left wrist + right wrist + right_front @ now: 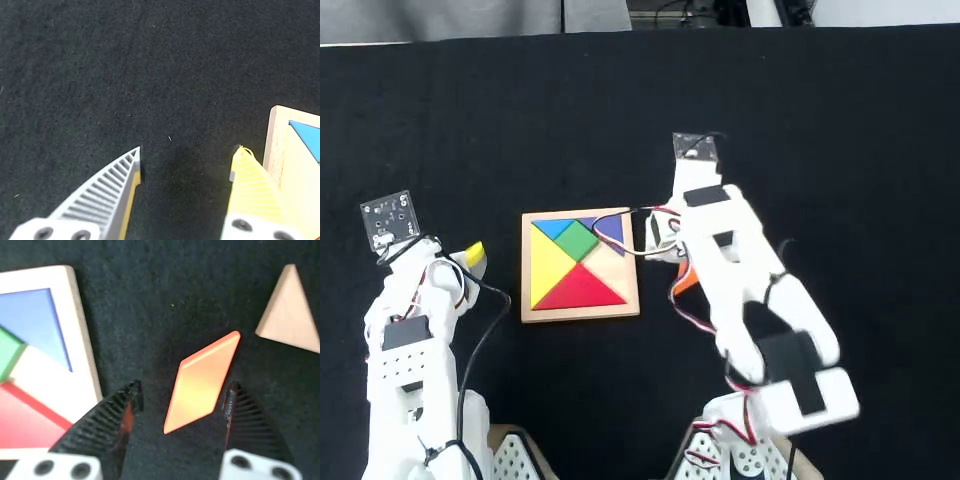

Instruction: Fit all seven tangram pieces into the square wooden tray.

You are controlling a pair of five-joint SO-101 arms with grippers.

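Note:
The square wooden tray (pixel 525 300) lies mid-table and holds blue, green, yellow and red pieces. My right gripper (pixel 183 387) is open, low over the cloth just right of the tray. The orange parallelogram (pixel 202 382) lies flat between its fingers, close to one of them. A sliver of that orange piece (pixel 686 280) peeks out under the right arm. A plain wooden triangle (pixel 290 312) lies on the cloth beyond it. My left gripper (pixel 187 155) is open over bare cloth beside the tray's left edge (pixel 276 137), with nothing between its fingers.
Black cloth covers the table. Open cloth stretches behind the tray and to its far left. The right arm's body (pixel 750 290) hangs over the area right of the tray. The table's back edge (pixel 470 38) runs along the top.

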